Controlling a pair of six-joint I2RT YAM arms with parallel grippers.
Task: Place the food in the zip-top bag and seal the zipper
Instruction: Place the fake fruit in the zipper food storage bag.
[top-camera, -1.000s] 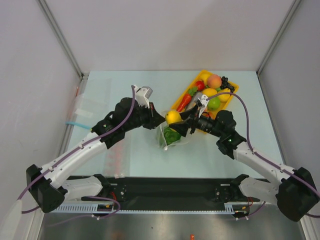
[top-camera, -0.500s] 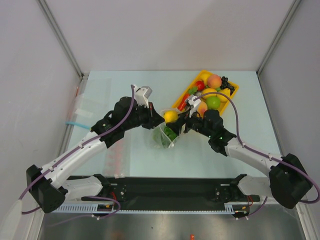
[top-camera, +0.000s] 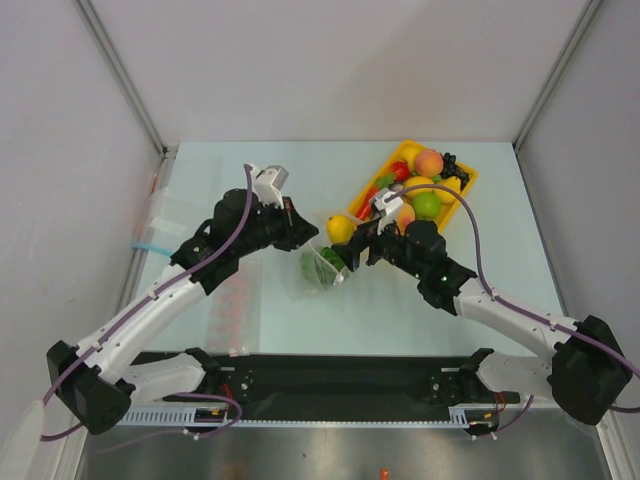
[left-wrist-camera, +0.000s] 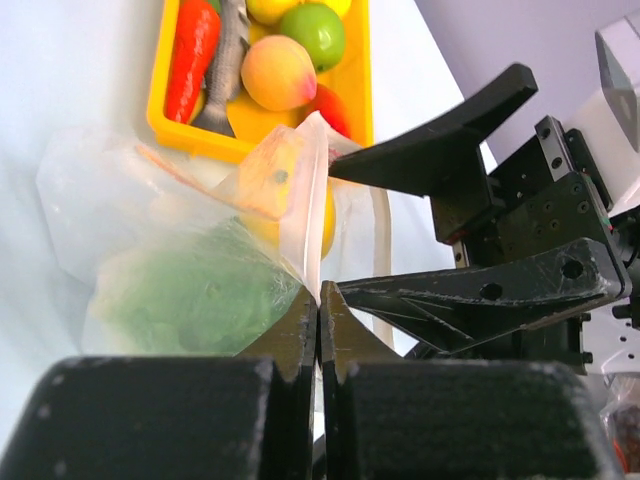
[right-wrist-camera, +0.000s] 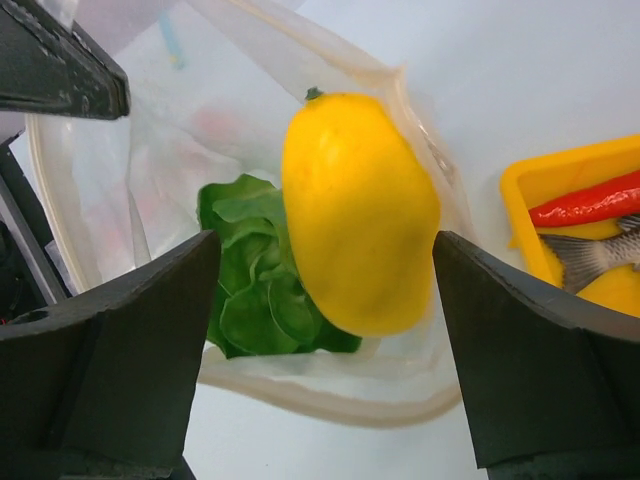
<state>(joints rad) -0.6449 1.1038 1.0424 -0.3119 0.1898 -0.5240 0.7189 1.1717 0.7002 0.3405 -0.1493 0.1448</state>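
The zip-top bag (top-camera: 318, 270) lies mid-table with its mouth held open; green lettuce (right-wrist-camera: 250, 270) sits inside. My left gripper (left-wrist-camera: 319, 300) is shut on the bag's mouth edge, pinching the thin film. My right gripper (right-wrist-camera: 322, 250) stands open at the mouth. The yellow lemon-like fruit (right-wrist-camera: 360, 210) hangs between its fingers with a gap on each side, partly inside the bag. The pale zipper (right-wrist-camera: 330, 400) curves below the fruit. From above, the fruit (top-camera: 340, 228) shows at the bag's top, between the two grippers.
The yellow tray (top-camera: 462, 190) at the back right holds a peach (top-camera: 428, 161), a green apple (top-camera: 427, 206), a red pepper (right-wrist-camera: 590, 205) and other toys. A flat bag with a blue strip (top-camera: 160, 235) and a bag with red bits (top-camera: 232, 310) lie to the left.
My right gripper's jaws have widened and let go of the yellow fruit at the bag's mouth. My left arm has moved only slightly to the left, pulling the bag's mouth with it.
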